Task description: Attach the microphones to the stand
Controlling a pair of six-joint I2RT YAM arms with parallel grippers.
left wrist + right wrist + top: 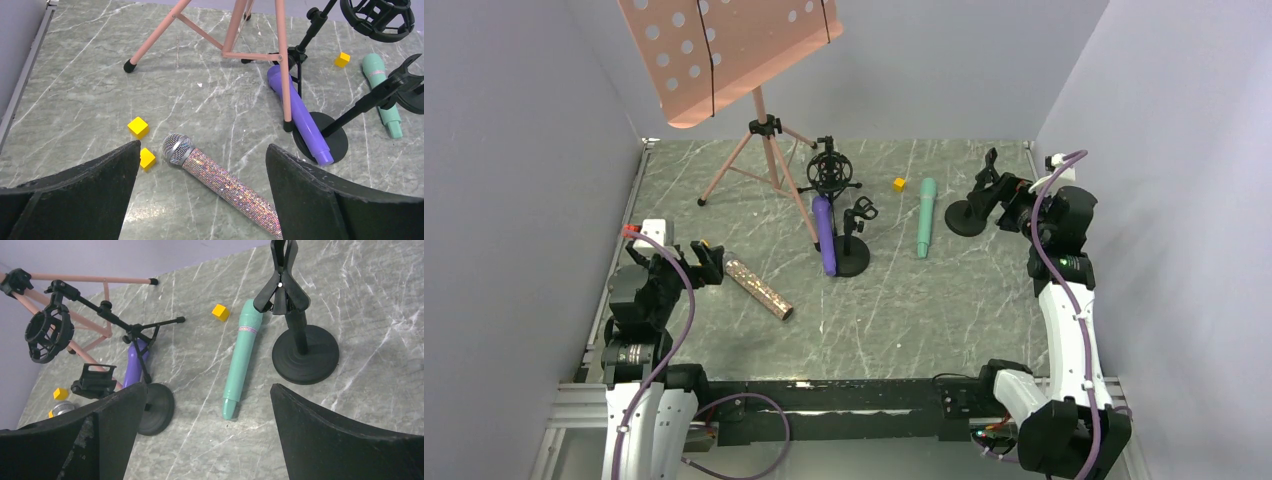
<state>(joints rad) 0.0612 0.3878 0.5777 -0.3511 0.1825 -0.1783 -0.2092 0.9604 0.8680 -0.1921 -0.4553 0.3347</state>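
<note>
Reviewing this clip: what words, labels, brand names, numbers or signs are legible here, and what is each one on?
No text can be read in any view.
mint-green microphone: a thin band below its head may carry print, but it is too small and blurred to read.
purple microphone, glittery microphone, pink music stand: no lettering visible.

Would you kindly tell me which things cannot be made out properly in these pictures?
Left wrist view: the tail end of the glittery microphone is hidden behind the left end effector.
Top view: the desk of the music stand is cut off by the upper edge.
Right wrist view: only a stretch of the purple microphone shows behind the black tripod stand.
</note>
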